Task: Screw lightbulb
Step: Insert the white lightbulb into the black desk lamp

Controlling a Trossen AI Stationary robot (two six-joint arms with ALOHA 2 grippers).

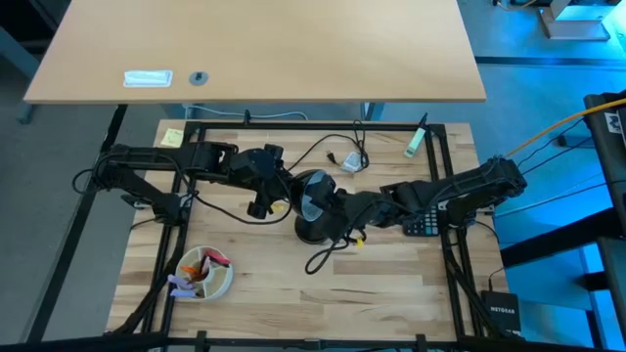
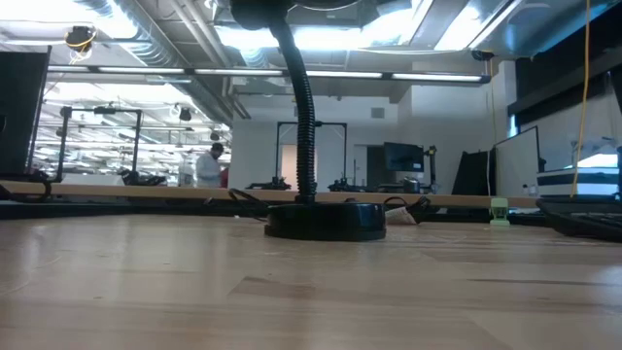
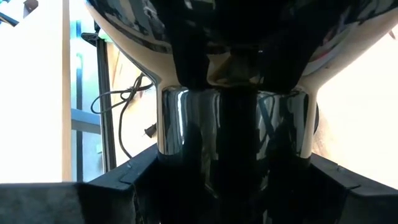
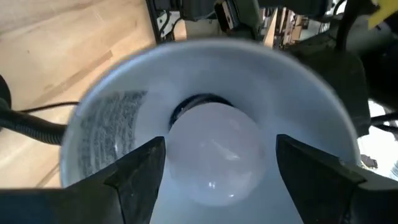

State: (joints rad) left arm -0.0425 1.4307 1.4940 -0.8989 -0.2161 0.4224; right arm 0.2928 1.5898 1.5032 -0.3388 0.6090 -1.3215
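The small white rounded lightbulb [image 4: 214, 152] sits inside the black desk lamp's silvery shade [image 4: 112, 134], between the right gripper's [image 4: 214, 171] wide fingers; seating looks near done. The left gripper [image 3: 233, 162] grips the lamp's socket housing behind the shade.

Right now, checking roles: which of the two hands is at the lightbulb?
The right hand: its fingers flank the white lightbulb inside the lamp shade. The left hand sits behind that shade, on the other side.
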